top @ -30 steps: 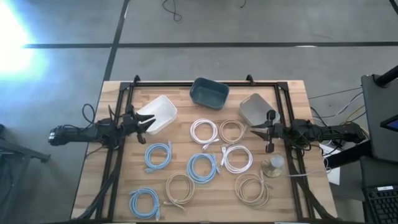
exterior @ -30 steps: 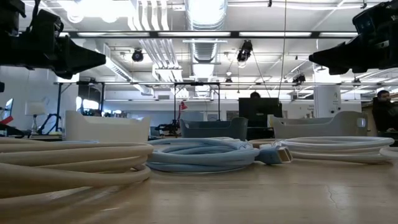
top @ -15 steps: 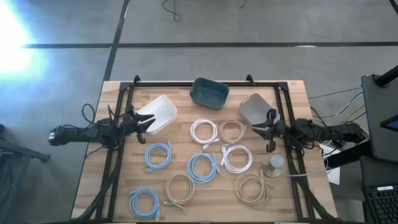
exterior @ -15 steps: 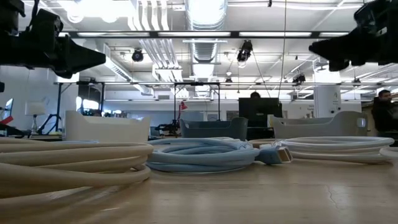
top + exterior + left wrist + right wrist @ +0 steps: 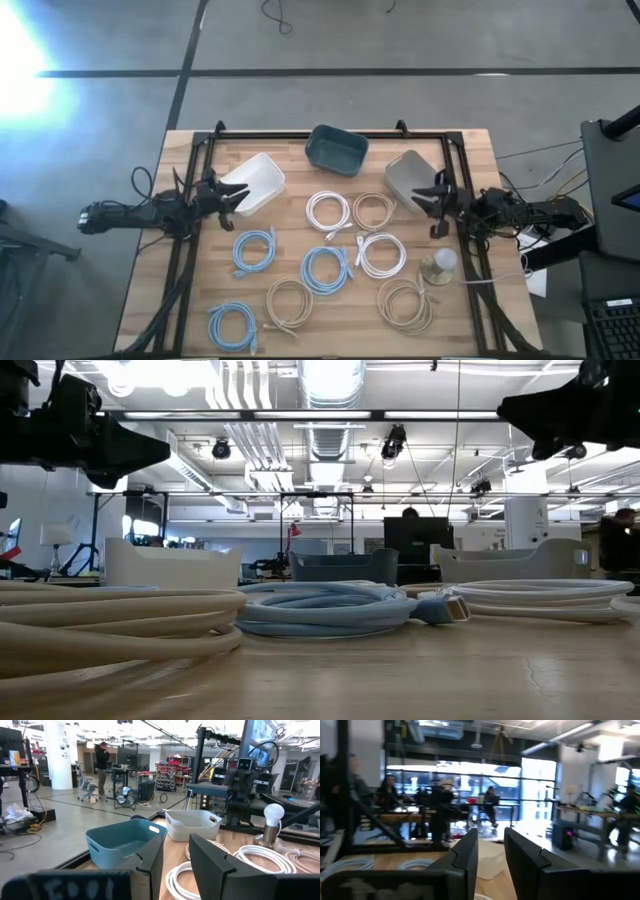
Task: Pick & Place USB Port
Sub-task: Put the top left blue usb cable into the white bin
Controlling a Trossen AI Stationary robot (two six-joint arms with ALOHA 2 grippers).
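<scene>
Nearest the lower edge of the high view, coiled cables lie on the wooden counter (image 5: 470, 150): a light blue cable (image 5: 232, 324) at lower left, a beige cable (image 5: 290, 301) next to it, and another beige cable (image 5: 406, 304) at lower right. A little farther up sit a blue coil (image 5: 326, 269) in the middle, a second blue coil (image 5: 254, 249) to its left and a white coil (image 5: 381, 254) to its right, with a small lamp bulb on a stand (image 5: 438, 266) just right of that. Beyond them lie a white cable ring (image 5: 327, 211) and a tan cable ring (image 5: 373, 211). Toward the top of the frame stand three bins: a white bin (image 5: 254, 182) at left, a teal bin (image 5: 336, 150) in the centre, a grey bin (image 5: 409, 176) at right. The left gripper (image 5: 232, 198) hangs above the counter right at the white bin's near corner, its fingers (image 5: 210, 865) spread apart with nothing between them. The right gripper (image 5: 428, 199) hovers at the lower right edge of the grey bin, fingers (image 5: 527, 862) also parted and empty. From counter level, both grippers sit high in the upper corners, well clear of the cables.
</scene>
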